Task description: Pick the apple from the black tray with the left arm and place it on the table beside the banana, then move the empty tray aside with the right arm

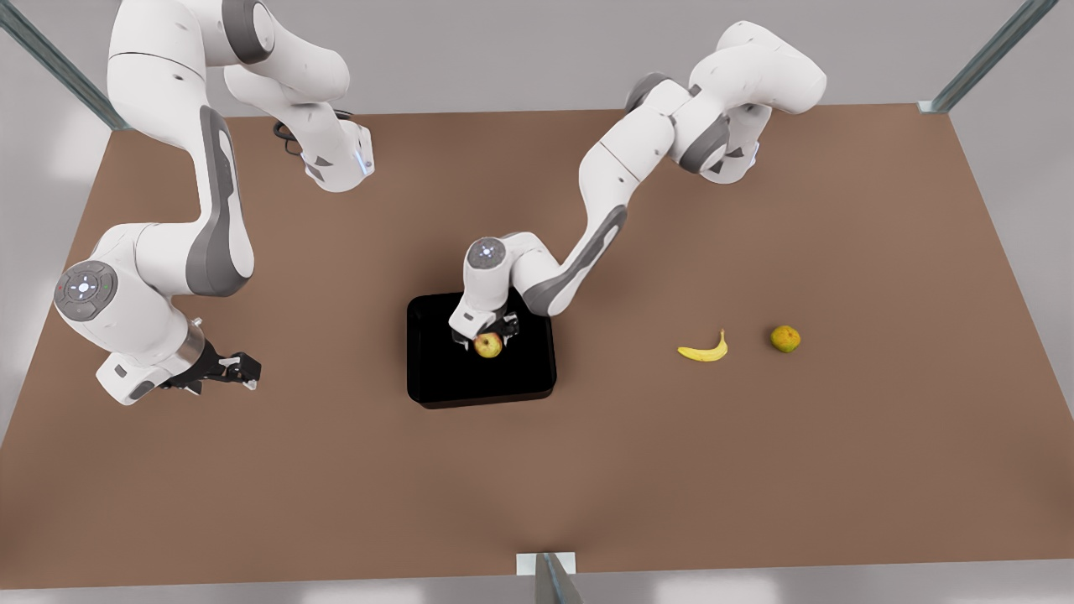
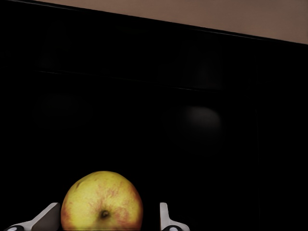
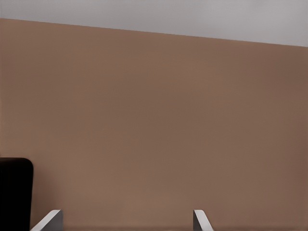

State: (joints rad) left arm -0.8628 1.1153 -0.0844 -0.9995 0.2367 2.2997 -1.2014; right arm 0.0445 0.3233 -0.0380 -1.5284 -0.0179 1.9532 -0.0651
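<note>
On black tray [image 1: 436, 369] | apple [image 1: 487, 345] between left claw [image 1: 487, 334] spread fingers | right claw [image 1: 239, 369] released

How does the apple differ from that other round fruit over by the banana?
The apple is yellow blushed with red; the other round fruit is dull yellow-green. The apple sits in the black tray between the left gripper's open fingers; the other lies on the bare table beside the banana. Both look similar in size.

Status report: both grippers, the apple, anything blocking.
Left gripper down over black tray, fingers open either side of apple. Right gripper open, waiting at front view's left. Banana apart; nothing blocking.
</note>
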